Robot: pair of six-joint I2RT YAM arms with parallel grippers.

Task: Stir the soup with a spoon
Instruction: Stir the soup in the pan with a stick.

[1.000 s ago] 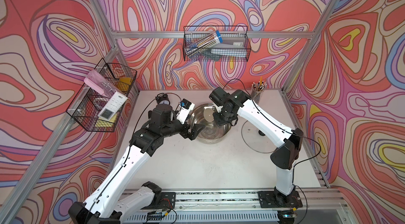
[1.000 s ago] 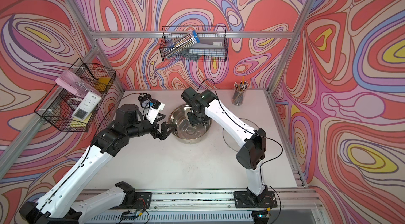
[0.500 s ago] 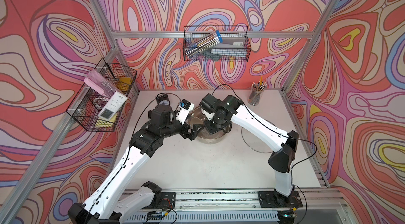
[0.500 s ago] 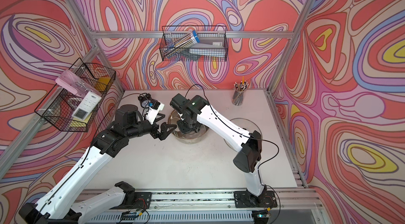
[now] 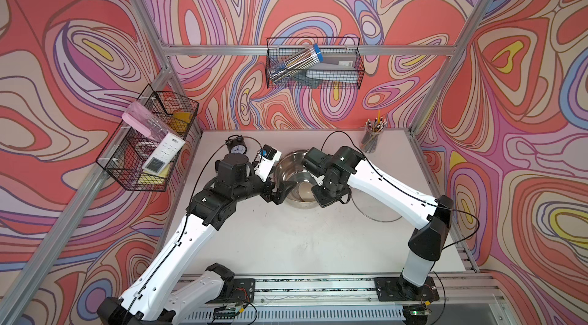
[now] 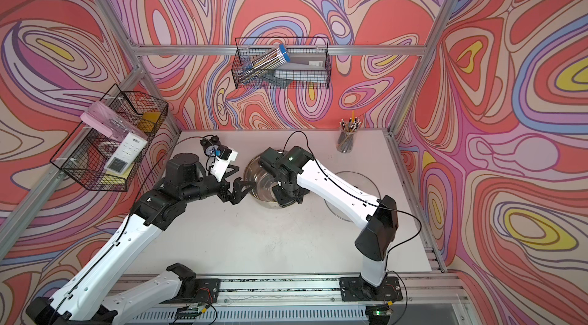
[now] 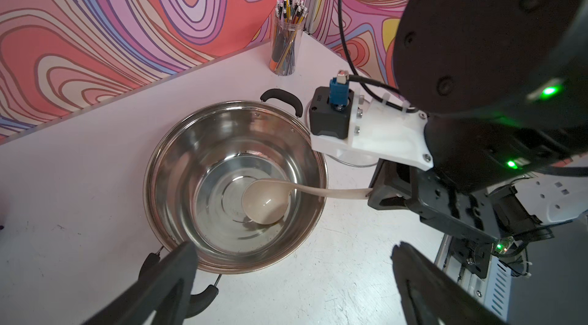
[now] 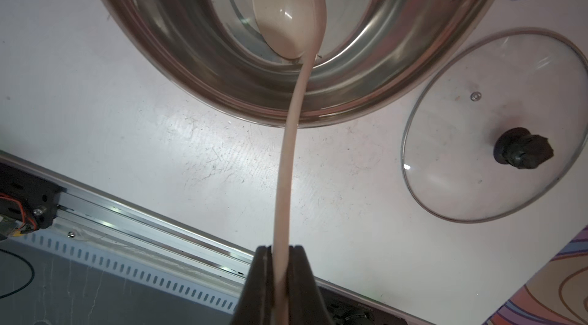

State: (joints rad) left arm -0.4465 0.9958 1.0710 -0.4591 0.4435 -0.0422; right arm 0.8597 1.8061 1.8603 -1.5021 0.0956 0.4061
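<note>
The round stainless-steel pot with two black loop handles stands on the white desk, between the two pincers. A shallow layer of what looks like clear liquid lies in its bottom. The long cream-white plastic ladle-shaped spoon has its deep round bowl low inside the pot, and its slim handle rises over the rim towards the right pincer. That pincer is clenched on the far end of the handle, one finger on each flat side.

The left pincer is released, its fingers spread wide and empty. It hangs at the pot's opposite rim, close to one black handle; whether a finger touches the rim cannot be told.

Just beside the right pincer, on the side away from the left one, a round glass lid with a black knob lies flat on the desk, apart from the pot. Well beyond the right pincer, a clear cup of pencils stands in the desk's back corner. Behind the left pincer stands a small black alarm clock. Two black wire baskets, one on the back wall and one on the side wall, hold assorted items above the desk.
</note>
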